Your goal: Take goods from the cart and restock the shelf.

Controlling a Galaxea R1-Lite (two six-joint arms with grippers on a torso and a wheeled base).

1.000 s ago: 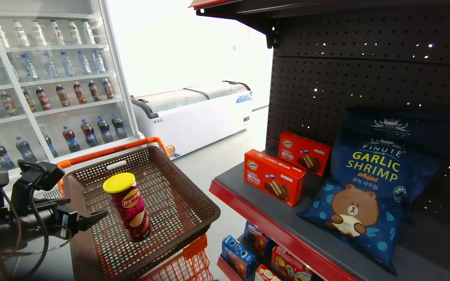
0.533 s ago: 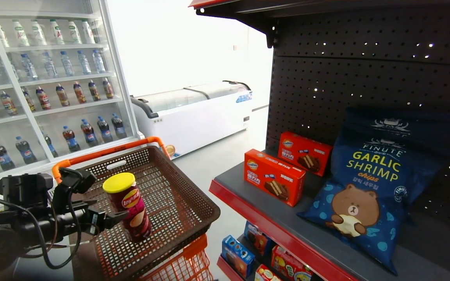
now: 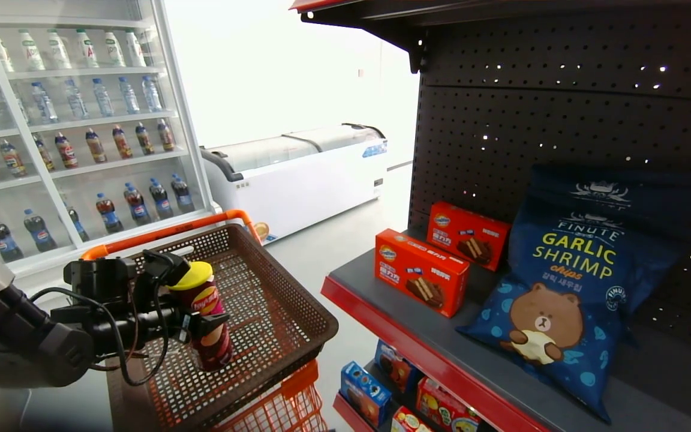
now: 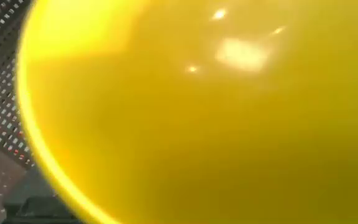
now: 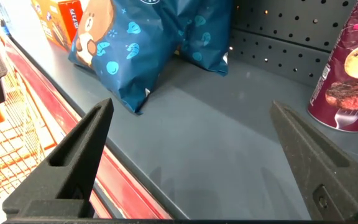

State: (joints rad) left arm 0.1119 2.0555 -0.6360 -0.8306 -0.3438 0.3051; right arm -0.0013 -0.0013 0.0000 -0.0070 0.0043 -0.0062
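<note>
Grab step looks underway: the chip can in the cart basket is straddled by the left claw, clenched or not can't be told. Next it needs to be held firmly, lifted clear and carried to the shelf off to the claw's right

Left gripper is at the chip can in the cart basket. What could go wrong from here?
1. The tall maroon chip can with a yellow lid stands upright in the brown perforated basket; a sideways push from the left gripper could topple it.
2. Lifted towards the grey shelf, it might catch the basket's raised wall.
3. Red snack boxes and a blue chip bag crowd the shelf front, so a placement there could knock them.
</note>
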